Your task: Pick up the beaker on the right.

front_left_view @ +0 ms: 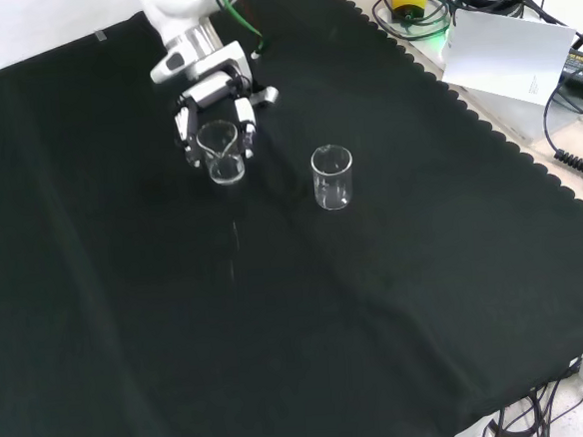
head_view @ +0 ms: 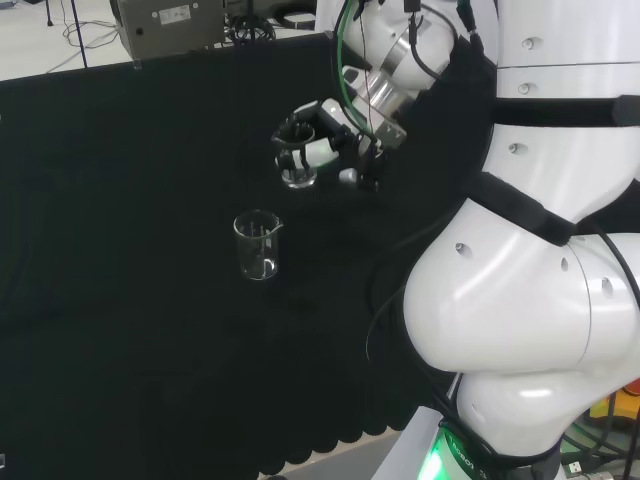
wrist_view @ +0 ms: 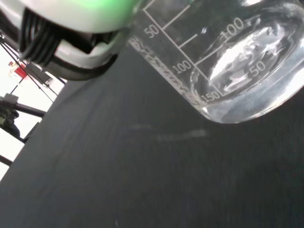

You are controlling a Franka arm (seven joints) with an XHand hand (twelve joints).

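Note:
Two clear glass beakers show. One beaker (head_view: 297, 176) (front_left_view: 223, 155) sits inside my hand (head_view: 322, 138) (front_left_view: 213, 96), whose black and white fingers are curled round its upper wall. Up close in the wrist view, this held beaker (wrist_view: 228, 61) shows printed graduation marks and a thick base, seemingly just above the cloth. The other beaker (head_view: 258, 245) (front_left_view: 333, 178) stands upright and free on the black cloth, nearer and to the left of the hand in the head view, to the right of it in the front view. I see a little clear liquid inside the held one and nothing inside the other.
The arm's white links (head_view: 520, 250) take up the head view's right. A grey equipment box (head_view: 170, 25) stands beyond the cloth's far edge. Past the scalloped cloth edge (front_left_view: 485, 125) in the front view lie a white sheet (front_left_view: 505, 54) and cables (front_left_view: 577, 149).

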